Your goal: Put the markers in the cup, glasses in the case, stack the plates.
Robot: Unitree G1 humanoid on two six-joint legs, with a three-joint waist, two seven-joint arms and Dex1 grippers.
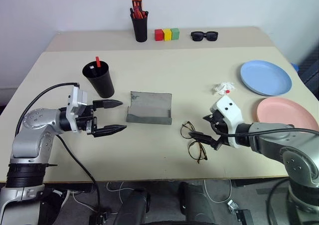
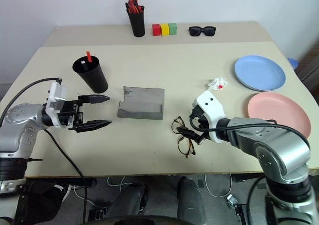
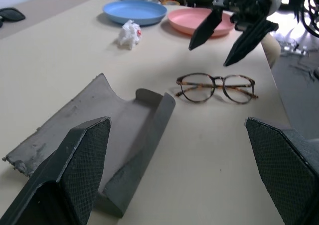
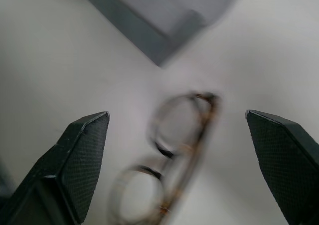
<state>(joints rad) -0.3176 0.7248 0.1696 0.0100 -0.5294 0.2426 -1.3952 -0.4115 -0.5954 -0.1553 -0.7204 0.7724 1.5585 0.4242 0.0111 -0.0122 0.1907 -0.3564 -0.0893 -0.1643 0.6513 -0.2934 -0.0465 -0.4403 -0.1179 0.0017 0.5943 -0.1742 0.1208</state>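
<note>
A black cup (image 1: 99,80) stands at the left with a red-capped marker (image 1: 98,62) sticking out of it. My left gripper (image 1: 122,115) hovers open and empty in front of the cup, pointing at the grey case (image 1: 149,108), which lies open mid-table. The wire-framed glasses (image 1: 193,141) lie folded on the table to the right of the case. My right gripper (image 1: 198,126) is open just above them, one finger on either side and nothing held. The light blue plate (image 1: 265,77) and the pink plate (image 1: 286,114) lie side by side at the right.
A crumpled white paper (image 1: 222,88) lies between the glasses and the blue plate. On the back strip stand a tall pen pot (image 1: 140,23), three coloured blocks (image 1: 166,34) and black sunglasses (image 1: 204,35). The glasses sit close to the table's front edge.
</note>
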